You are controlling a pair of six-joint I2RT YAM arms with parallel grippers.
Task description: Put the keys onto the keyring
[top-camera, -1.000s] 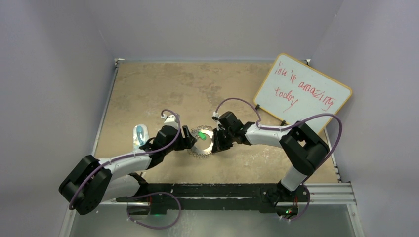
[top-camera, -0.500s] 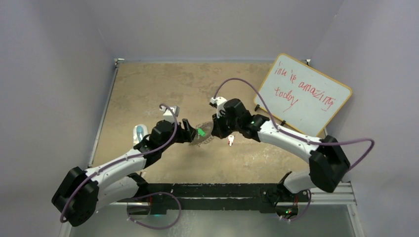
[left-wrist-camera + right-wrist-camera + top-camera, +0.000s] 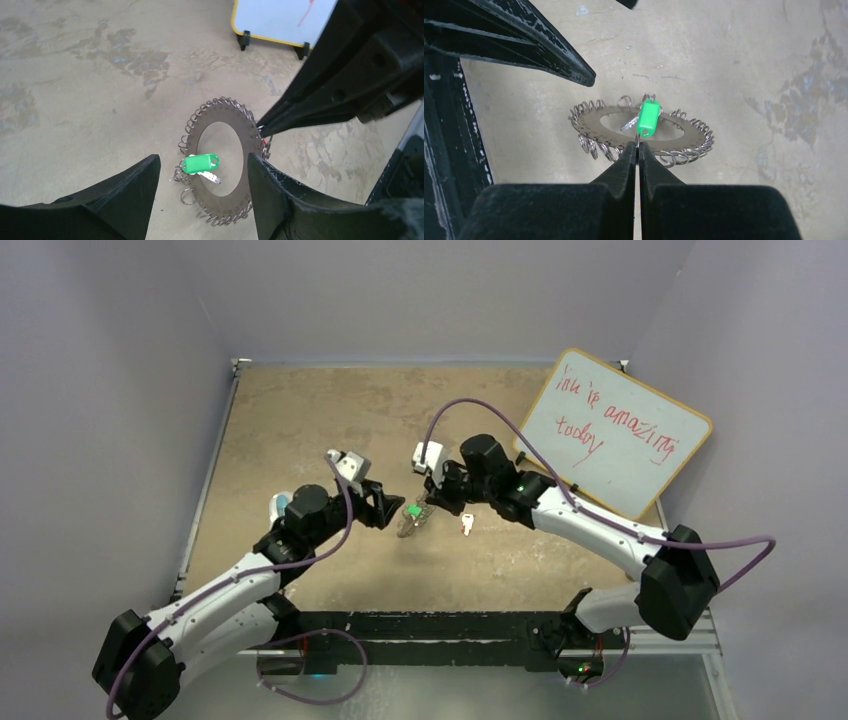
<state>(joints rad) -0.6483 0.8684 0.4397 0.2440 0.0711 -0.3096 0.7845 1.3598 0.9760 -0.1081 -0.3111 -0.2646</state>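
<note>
Table: tan, mottled top (image 3: 330, 420) boxed in by grey walls; the work sits over its middle.
Bluish object (image 3: 283, 506): left of centre, half hidden behind the left arm; I judge it has no part in the task.
Left gripper (image 3: 392, 508): jaws wide, holding nothing, aimed at the ring from the left; likely waiting there to steady or take it.
Ring (image 3: 412, 522): centre of the frame, between the two grippers, tilted and seemingly clear of the table; probably held up so a rim loop can be reached.
Green key (image 3: 411, 510): appears hooked on a rim loop, its head lying over the ring's open centre; that half of the task looks done.
Right gripper (image 3: 433, 500): fingers pressed together on the ring's rim, among the fringe of loops; with so thin a pinch the ring may swing.
Red key (image 3: 466, 525): flat on the table just right of the ring, touched by nothing; not yet on the ring.
Whiteboard (image 3: 612, 430): propped on black feet at upper right, well apart from the work.
Writing: red marker, two lines; "is amazing" and "today" can be read, the first word is unclear.
Brands: none legible.
</note>
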